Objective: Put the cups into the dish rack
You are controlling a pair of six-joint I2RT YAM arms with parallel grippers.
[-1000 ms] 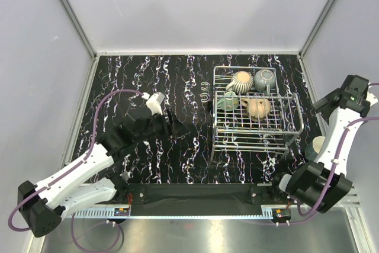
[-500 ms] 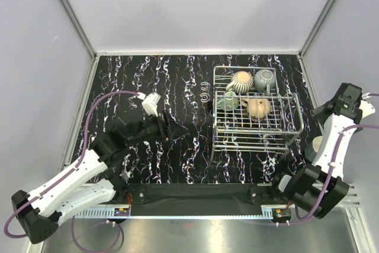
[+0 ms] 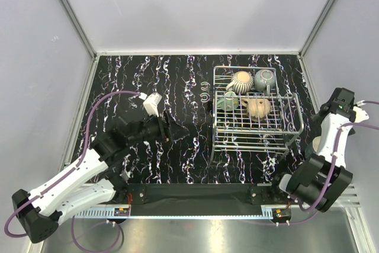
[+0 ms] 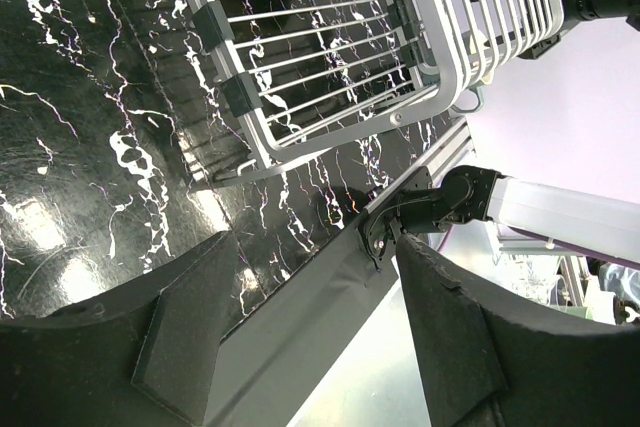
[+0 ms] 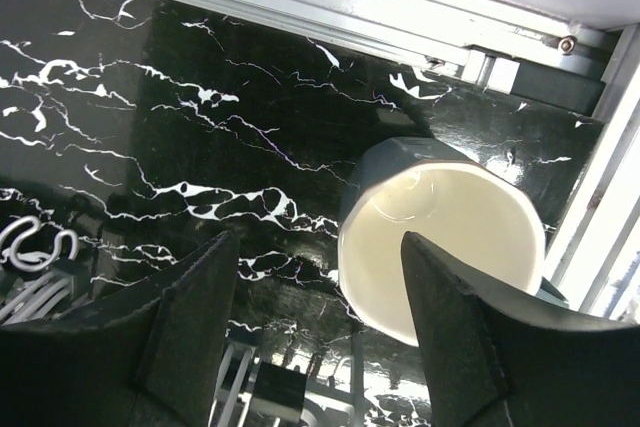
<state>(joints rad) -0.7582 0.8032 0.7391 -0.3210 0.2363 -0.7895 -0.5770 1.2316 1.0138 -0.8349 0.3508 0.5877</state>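
The silver wire dish rack point(image 3: 249, 140) stands at right centre of the black marbled table. Its far half holds a cream striped cup point(image 3: 241, 81), a grey-green cup point(image 3: 265, 78), a teal-green cup point(image 3: 228, 101) and a tan cup point(image 3: 258, 108). A dark teal cup point(image 3: 317, 145) with a cream inside stands upright on the table right of the rack, by the table's right edge. My right gripper point(image 5: 318, 247) is open above it, one finger over the cup's mouth point(image 5: 440, 237) and the other beside it. My left gripper point(image 3: 177, 127) is open and empty, left of the rack point(image 4: 330, 77).
A metal rail point(image 5: 330, 2) and the enclosure wall close off the table just right of the dark teal cup. A small white wire hook point(image 3: 204, 95) lies left of the rack. A black strip point(image 4: 300, 327) runs along the table's near edge.
My right arm has swung down and inward toward the dark teal cup. My left arm drew back slightly toward the near left, then held still.
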